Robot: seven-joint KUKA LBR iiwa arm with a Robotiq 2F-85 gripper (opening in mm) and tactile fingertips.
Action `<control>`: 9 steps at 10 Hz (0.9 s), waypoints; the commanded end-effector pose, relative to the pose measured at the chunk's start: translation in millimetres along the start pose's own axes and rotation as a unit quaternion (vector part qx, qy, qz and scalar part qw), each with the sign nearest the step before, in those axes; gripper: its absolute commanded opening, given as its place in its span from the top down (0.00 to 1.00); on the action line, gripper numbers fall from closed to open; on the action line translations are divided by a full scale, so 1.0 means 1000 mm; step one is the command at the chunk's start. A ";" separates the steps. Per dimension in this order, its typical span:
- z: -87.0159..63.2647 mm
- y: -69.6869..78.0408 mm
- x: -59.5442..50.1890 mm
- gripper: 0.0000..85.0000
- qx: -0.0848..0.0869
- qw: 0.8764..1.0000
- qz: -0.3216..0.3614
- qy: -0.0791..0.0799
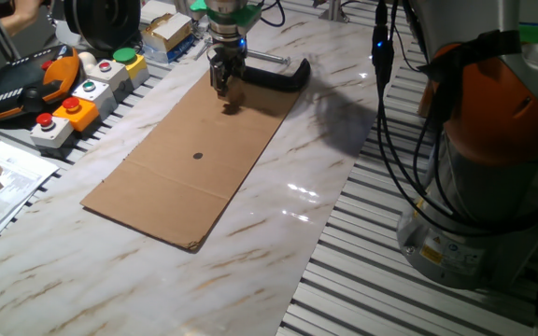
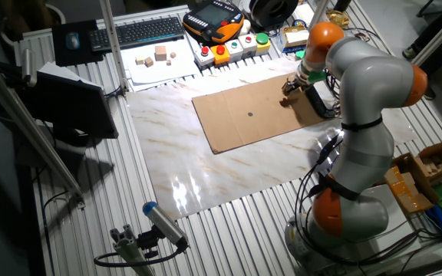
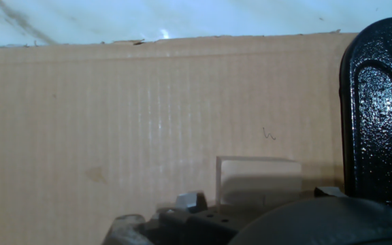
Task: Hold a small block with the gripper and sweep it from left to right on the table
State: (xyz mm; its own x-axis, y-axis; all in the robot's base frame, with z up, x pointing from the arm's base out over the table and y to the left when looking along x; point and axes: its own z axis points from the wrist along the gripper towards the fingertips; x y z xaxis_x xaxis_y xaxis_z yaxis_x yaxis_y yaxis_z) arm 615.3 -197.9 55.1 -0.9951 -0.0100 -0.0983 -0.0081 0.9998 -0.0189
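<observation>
One smooth wooden small block [image 3: 258, 178] w/ hand [image 1: 224, 87].

Your hand view: small block [image 3: 258, 178] low centre on cardboard sheet [image 3: 148, 116]; black C-clamp [image 3: 376, 109] right; table [image 3: 182, 17] strip above.

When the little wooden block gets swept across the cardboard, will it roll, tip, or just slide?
The small block looks like a flat-faced cube, so it likely slides rather than rolls. It appears solid wood, probably stiff and light. The cardboard sheet looks matte, so expect some drag.
</observation>
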 end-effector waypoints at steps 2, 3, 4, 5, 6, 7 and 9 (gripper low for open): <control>0.001 0.000 0.000 0.00 0.000 1.000 0.000 0.000; 0.002 0.000 -0.001 0.00 -0.002 1.000 0.000 0.000; 0.003 0.000 -0.001 0.00 -0.003 1.000 0.000 0.001; 0.003 0.000 -0.001 0.00 -0.003 1.000 -0.001 0.002; 0.004 0.000 -0.001 0.00 -0.005 1.000 -0.002 0.002; 0.004 0.000 -0.001 0.07 -0.008 1.000 -0.004 0.005; 0.004 0.000 -0.001 0.23 -0.006 1.000 -0.008 0.006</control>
State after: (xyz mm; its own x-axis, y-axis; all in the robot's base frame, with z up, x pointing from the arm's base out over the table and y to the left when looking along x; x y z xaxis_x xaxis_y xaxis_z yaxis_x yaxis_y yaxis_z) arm 616.5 -197.7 51.0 -0.9959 -0.0268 -0.0861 -0.0261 0.9996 -0.0085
